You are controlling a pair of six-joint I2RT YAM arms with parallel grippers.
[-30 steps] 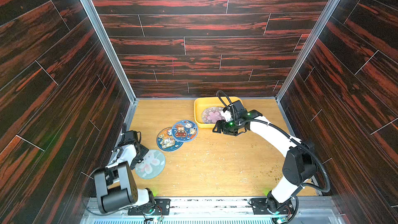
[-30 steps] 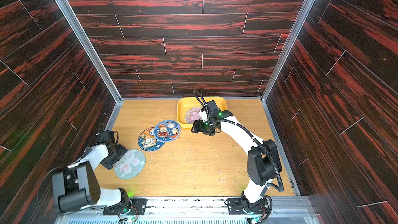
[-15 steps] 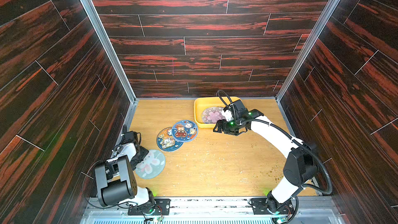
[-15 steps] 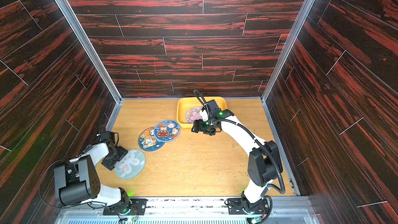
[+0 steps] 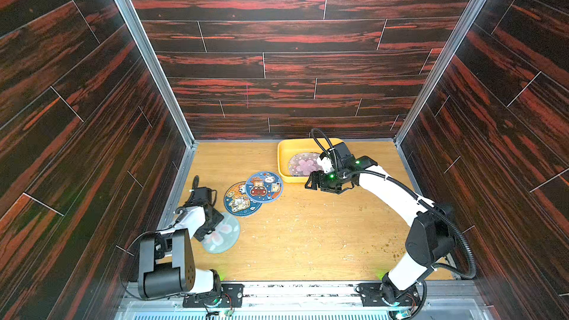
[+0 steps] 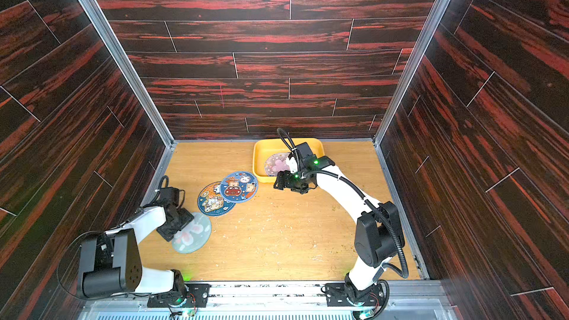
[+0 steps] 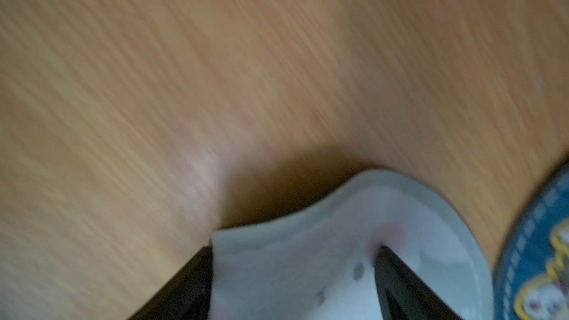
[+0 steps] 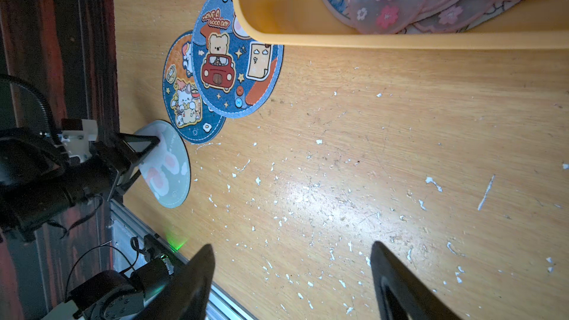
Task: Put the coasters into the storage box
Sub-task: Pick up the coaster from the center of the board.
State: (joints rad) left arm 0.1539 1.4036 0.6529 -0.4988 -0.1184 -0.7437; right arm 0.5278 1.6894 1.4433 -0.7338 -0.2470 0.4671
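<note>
In both top views I see the left gripper (image 5: 212, 226) spread wide, straddling the pale coaster (image 5: 224, 237) rim. Right gripper (image 5: 311, 181) is spread too, nothing between. The storage box (image 5: 281, 161) sits just behind it, pink coasters (image 5: 304, 164) inside.
Left wrist: bent rim between jaws, one fingertip (image 7: 388, 260) on its face; grip unclear.
Right wrist: bare table (image 8: 338, 149) between jaws; blue coasters (image 8: 234, 66) beyond the tips, beside the box.

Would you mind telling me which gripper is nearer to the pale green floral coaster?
Left. The left gripper is down at the pale green coaster's edge, while the right gripper hovers well away from it, beside the yellow storage box.
</note>
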